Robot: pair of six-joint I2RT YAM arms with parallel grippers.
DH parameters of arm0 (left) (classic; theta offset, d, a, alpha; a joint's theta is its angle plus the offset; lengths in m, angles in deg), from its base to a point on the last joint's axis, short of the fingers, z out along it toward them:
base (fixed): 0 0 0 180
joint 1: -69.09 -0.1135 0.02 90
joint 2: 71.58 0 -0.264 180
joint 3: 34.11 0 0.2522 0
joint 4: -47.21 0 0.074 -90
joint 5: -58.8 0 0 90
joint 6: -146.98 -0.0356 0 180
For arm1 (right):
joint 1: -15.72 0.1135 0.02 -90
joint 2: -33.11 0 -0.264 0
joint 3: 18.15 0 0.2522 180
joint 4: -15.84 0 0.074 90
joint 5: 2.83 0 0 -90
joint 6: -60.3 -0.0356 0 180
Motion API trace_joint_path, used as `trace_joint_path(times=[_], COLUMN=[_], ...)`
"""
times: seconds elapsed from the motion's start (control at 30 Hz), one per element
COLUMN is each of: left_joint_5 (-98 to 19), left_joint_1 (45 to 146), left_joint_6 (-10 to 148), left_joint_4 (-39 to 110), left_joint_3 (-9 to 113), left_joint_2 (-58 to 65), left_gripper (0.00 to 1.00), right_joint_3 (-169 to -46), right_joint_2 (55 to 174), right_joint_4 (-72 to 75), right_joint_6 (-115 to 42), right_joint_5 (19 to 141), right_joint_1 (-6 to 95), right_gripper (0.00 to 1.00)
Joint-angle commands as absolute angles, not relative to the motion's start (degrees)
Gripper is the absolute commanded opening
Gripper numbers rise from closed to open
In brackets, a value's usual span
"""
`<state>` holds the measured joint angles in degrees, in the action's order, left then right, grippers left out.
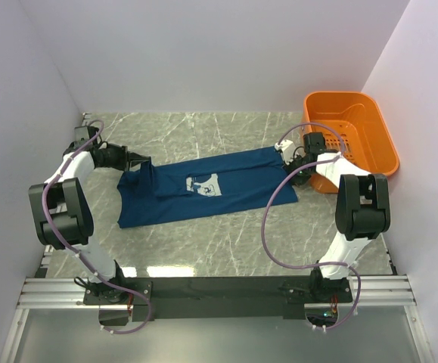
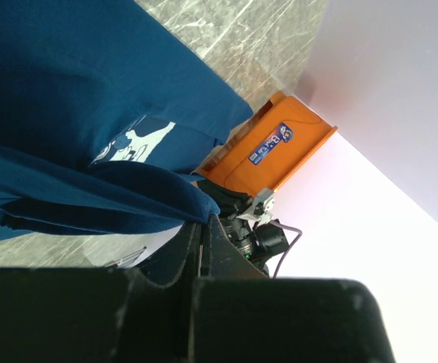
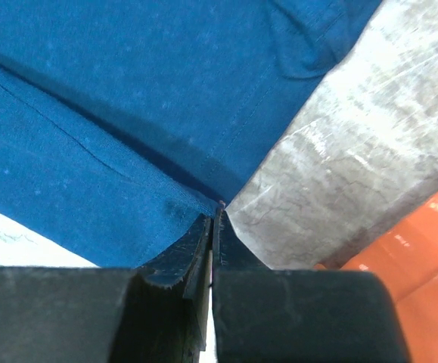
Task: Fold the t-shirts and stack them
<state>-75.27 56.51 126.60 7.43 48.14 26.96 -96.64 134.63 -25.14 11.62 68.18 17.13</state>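
Left gripper [image 2: 204, 223], pressed together, pinches a raised fold at one end of the t-shirt [image 1: 203, 193]; right gripper [image 3: 217, 215] pinches the hem corner at the other end. The t-shirt — soft, light, limp cotton, likely to sag and drape — lies stretched on the counter [image 1: 203, 253] between them; hems and corners offer the surest hold. Count: one t-shirt, one orange basket [image 1: 351, 128] — two grippers.
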Motion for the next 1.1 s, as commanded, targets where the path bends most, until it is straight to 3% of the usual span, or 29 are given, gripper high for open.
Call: trace_joint_path(times=[0.0,0.13,0.2,0.43,0.53,0.57,0.7,0.9,1.07], left_joint_5=[-75.1,-75.1,-75.1,-74.9,-75.0,-75.1,-75.2,-72.6,-56.1], left_joint_1=[56.2,56.3,56.3,56.3,56.3,56.3,56.3,56.0,55.8], left_joint_6=[125.4,125.3,125.3,124.5,124.3,124.4,122.7,116.2,104.2], left_joint_4=[7.8,7.8,8.0,7.7,7.9,8.1,6.9,1.6,-7.6], left_joint_3=[50.1,49.8,49.6,49.2,49.0,49.0,51.3,58.8,64.0], left_joint_2=[27.2,27.2,27.2,27.7,28.3,28.5,30.6,31.9,26.2], left_gripper=[0.01,0.01,0.01,0.01,0.11,0.23,0.43,0.49,0.57], right_joint_3=[-99.8,-100.4,-100.7,-101.2,-101.3,-101.4,-101.4,-101.1,-102.2], right_joint_2=[134.7,134.3,134.3,132.5,131.2,130.6,129.2,127.2,125.3], right_joint_4=[-24.2,-23.9,-24.1,-25.3,-25.9,-26.1,-26.8,-28.5,-35.0], right_joint_6=[10.2,9.6,9.7,9.9,10.0,10.0,9.9,9.9,16.3], right_joint_5=[68.5,68.8,69.0,67.9,67.1,67.0,66.2,64.8,56.6], right_joint_1=[17.9,18.5,18.8,19.2,19.4,19.7,20.5,21.8,25.6], right_gripper=[0.03,0.11,0.22,0.37,0.42,0.42,0.42,0.43,0.44])
